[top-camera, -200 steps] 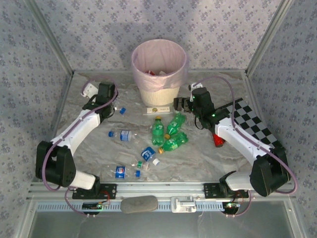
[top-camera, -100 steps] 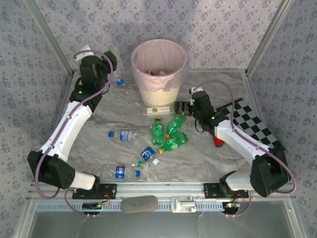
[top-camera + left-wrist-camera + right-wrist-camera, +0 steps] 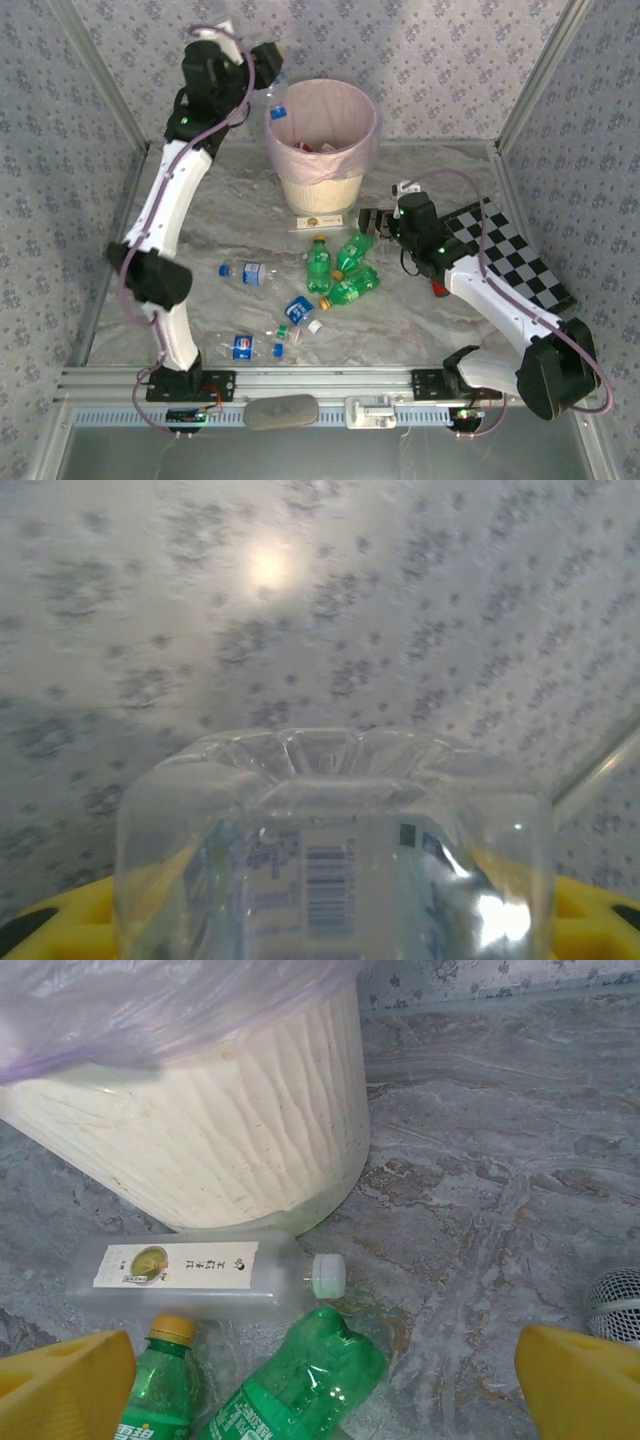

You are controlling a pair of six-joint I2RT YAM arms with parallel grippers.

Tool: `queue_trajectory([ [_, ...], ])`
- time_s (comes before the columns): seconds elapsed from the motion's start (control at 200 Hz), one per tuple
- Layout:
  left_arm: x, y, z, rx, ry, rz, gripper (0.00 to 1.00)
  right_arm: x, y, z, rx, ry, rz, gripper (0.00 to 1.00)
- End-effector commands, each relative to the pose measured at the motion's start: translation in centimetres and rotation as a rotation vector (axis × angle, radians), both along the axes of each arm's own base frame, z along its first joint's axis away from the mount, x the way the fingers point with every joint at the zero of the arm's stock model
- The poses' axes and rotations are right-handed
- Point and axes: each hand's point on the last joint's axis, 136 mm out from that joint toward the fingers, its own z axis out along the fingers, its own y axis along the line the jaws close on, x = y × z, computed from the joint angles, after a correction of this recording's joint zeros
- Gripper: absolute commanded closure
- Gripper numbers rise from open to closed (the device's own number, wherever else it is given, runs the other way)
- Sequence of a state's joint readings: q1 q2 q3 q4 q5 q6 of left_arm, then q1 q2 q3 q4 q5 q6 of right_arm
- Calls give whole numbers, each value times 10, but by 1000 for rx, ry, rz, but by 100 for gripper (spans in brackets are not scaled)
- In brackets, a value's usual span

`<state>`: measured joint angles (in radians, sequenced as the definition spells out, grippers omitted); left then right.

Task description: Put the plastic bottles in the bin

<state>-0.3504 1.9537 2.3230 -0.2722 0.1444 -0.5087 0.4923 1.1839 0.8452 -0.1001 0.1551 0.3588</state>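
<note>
Since a second earlier my left pincer (image 3: 270, 72) had climbed from the desk (image 3: 400, 320) to beside the bin (image 3: 320, 190) rim, clamped on a clear bottle (image 3: 335, 860). My right pincer (image 3: 320, 1385) gaped above green bottles (image 3: 340, 268). Most bottles remained on the desk.

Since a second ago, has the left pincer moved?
Yes. The left pincer rose from the table left of the bin to its rim, holding a clear bottle.
</note>
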Motion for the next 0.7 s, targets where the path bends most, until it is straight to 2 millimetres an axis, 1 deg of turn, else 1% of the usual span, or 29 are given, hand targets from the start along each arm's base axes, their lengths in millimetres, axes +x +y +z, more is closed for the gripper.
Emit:
queue_trajectory([
  [0.0,-16,-48,3,111,-2,-191,47,-6,-13,1,14,-2,-50,1],
  [0.005,-19,-48,7,111,-11,-193,47,-6,-13,1,15,-2,-51,1],
  [0.035,-15,-57,2,121,-17,-208,47,-7,-15,1,17,-2,-55,1],
  [0.075,-15,-65,3,120,-46,-230,47,-9,-17,2,22,-4,-59,1],
  [0.185,-7,-82,-12,111,-37,-287,48,-14,-23,4,31,-10,-74,1],
  [0.29,-5,-90,-25,146,-34,-302,49,-17,-27,6,40,-18,-85,1],
  [0.4,-5,-100,-41,242,-47,-295,49,-18,-31,11,52,-28,-93,1],
  [0.51,-2,-110,-64,336,-35,-295,49,-19,-32,14,63,-34,-97,1],
  [0.695,10,-112,-98,412,19,-275,48,-23,-35,17,82,-41,-104,1],
])
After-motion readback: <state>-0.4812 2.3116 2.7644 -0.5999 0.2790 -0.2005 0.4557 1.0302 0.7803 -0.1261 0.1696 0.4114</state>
